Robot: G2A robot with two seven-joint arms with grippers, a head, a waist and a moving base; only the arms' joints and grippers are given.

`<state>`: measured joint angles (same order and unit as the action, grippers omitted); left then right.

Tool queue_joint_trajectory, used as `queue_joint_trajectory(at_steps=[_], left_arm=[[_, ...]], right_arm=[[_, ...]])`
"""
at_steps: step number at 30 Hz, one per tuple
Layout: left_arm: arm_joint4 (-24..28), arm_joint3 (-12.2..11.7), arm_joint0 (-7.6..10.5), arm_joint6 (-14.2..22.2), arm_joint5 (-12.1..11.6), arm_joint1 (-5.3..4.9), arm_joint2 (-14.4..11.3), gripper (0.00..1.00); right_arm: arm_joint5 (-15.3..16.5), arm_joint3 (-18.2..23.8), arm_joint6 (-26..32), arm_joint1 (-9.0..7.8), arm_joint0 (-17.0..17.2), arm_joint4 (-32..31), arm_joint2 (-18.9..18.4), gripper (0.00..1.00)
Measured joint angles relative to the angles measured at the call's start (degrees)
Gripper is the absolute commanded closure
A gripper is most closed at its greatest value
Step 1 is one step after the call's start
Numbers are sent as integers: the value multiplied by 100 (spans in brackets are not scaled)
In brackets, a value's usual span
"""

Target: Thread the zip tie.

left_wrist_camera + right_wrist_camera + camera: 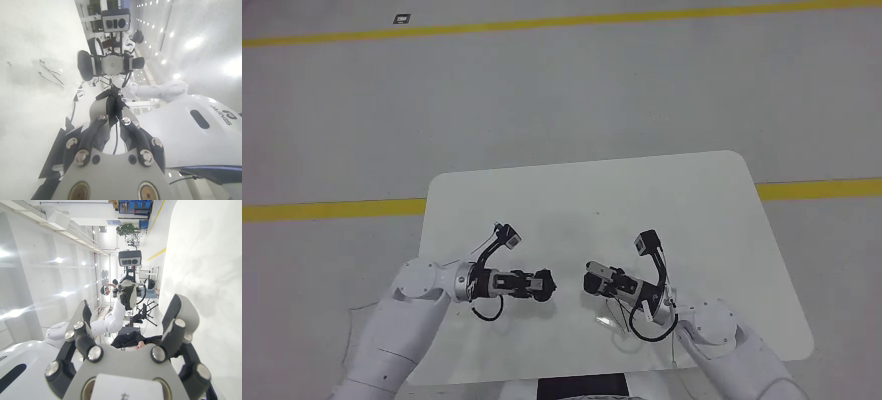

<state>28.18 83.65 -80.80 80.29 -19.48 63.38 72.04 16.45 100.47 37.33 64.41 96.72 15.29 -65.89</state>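
1. The left gripper [545, 285] is held well above the near part of the table [642, 200], pointing at the right gripper [592, 281], with a small gap between them.
2. In the left wrist view, the fingers of the left gripper [113, 94] are seen pressed together, their tips wrapped in black. A thin dark strand is noted between them; what it is cannot be told.
3. In its own view, the right gripper [130, 303] is seen with its fingers spread wide and nothing held between them.
4. Several zip ties [51, 73] are found lying loose on the table, beside and under the right arm [614, 318], apart from both grippers.
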Motion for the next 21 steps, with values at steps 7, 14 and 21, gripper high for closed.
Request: queue_joint_trajectory(at_steps=[7,14,21], left_arm=[[123,-220,124,-65,0,95,-213,100],[555,-428,242,-65,0,76,-431,100],[1196,-607,327,-65,0,10,-626,100]], right_arm=[[0,0,0,0,0,0,0,0],[0,0,0,0,0,0,0,0],[0,0,0,0,0,0,0,0]])
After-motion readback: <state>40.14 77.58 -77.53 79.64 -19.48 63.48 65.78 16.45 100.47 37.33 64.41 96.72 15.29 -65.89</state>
